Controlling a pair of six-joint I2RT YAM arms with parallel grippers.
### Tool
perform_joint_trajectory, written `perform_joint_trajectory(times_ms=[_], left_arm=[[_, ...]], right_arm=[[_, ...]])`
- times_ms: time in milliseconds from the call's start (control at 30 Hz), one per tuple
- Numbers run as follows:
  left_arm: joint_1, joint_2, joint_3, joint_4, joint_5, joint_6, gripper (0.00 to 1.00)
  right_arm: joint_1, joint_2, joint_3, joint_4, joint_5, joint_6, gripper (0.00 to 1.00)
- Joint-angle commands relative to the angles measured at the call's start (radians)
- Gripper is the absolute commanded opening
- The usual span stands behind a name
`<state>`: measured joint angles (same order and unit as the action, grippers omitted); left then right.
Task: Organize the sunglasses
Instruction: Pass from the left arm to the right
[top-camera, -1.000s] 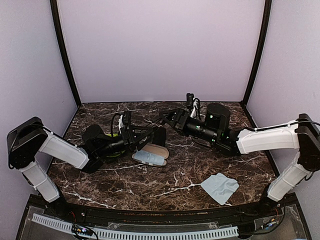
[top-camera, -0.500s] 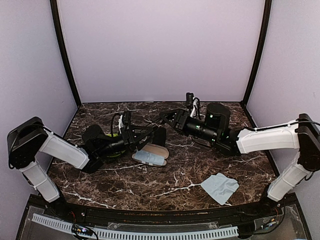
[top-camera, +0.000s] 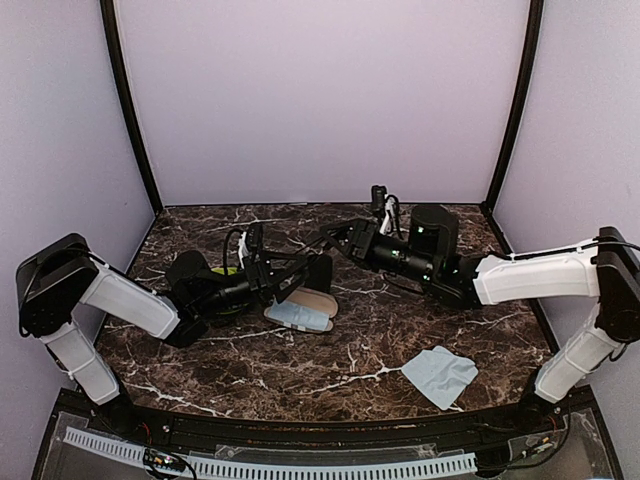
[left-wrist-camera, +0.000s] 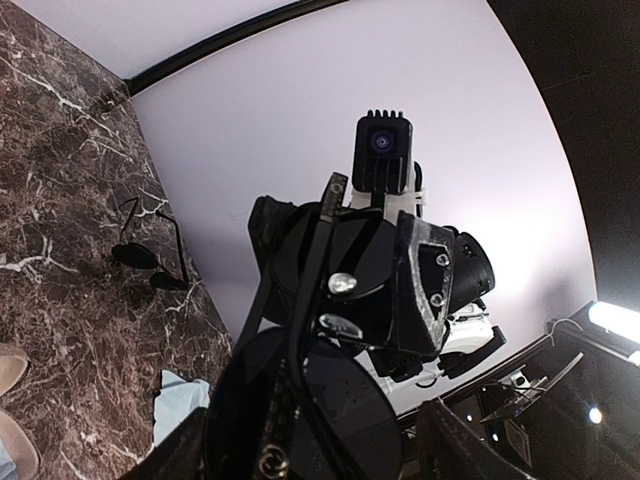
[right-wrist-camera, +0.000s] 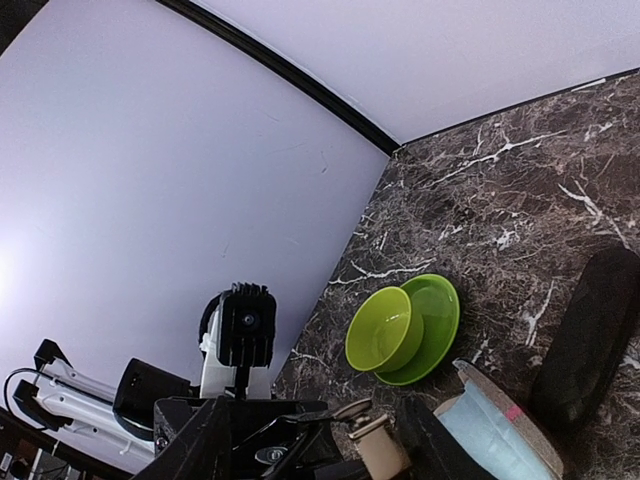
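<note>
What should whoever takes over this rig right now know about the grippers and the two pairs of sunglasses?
Left gripper and right gripper: both at one pair of sunglasses, raised off the table; cannot tell which one bears it.
Second pair: lying on the table near the wall, untouched.
Open case: only a blue cloth in it.
Done: nothing stowed.
Left: settle the raised pair, then fetch the second.

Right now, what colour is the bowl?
The bowl is lime green, with a matching plate; the right wrist view shows it best.
</note>
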<state>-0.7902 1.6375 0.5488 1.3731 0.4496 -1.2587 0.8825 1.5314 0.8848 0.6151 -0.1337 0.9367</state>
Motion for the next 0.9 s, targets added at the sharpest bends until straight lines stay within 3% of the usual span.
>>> perform_joint_trajectory(times_ms=[0, 433, 667, 867], left_arm=[[-0.007, -0.013, -0.005, 0.016, 0.000, 0.016, 0.73], [-0.007, -0.029, -0.040, -0.030, -0.019, 0.053, 0.99], [-0.007, -0.082, -0.091, -0.124, -0.063, 0.130, 0.99], [-0.006, -0.248, -0.108, -0.451, -0.171, 0.293, 0.99]], right_arm=[[-0.018, -0.029, 0.025, -0.003, 0.019, -0.026, 0.48], [-0.065, -0.092, 0.058, -0.133, -0.020, -0.111, 0.45], [-0.090, -0.122, 0.232, -0.525, -0.039, -0.364, 0.45], [-0.089, -0.071, 0.400, -0.823, -0.038, -0.587, 0.45]])
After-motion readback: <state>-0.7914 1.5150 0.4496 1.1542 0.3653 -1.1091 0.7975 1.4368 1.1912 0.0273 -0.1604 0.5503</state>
